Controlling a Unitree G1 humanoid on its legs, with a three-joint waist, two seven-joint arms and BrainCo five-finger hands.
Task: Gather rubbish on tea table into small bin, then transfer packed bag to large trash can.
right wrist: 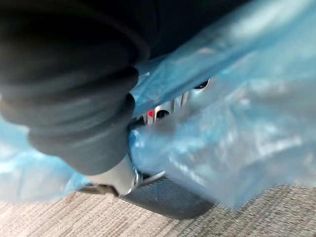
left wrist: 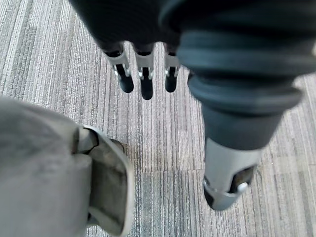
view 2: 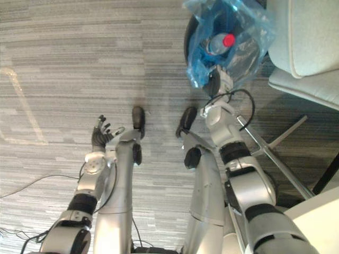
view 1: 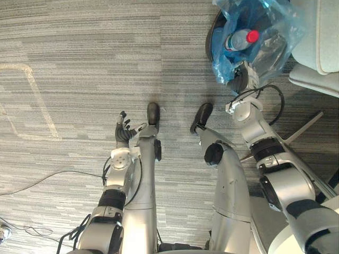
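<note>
**A:** What is taking up most of the space down there?

**B:** The carpeted floor [view 1: 79, 53] is stretching across nearly everything. A pale seat [view 1: 323, 32] is crowding in at the right edge, just beside the dark round bin [view 1: 210, 38].

**A:** And where is the rubbish sitting?

**B:** It is sitting inside the blue bag [view 1: 275, 21], which is lining that bin and billowing up over its rim. I am counting one bag, one bin and one bottle [view 1: 238, 41] with a red cap [view 1: 252, 36], showing through the plastic. Anything else in there is too blurred to count.

**A:** Who is handling it?

**B:** The right robot hand [view 1: 239, 81] is pressing into the bag's near edge, where the plastic is bunching. I am guessing it is going there because the gathered rim is the place to lift a packed bag out by. The plastic is partly covering it, so I cannot tell whether it is closed on the bag.

**A:** And the other one?

**B:** The left robot hand [view 1: 124, 132] is hanging open and empty over bare carpet, well apart from the bin, probably idling out of the way. That is making two hands, with one working.
</note>
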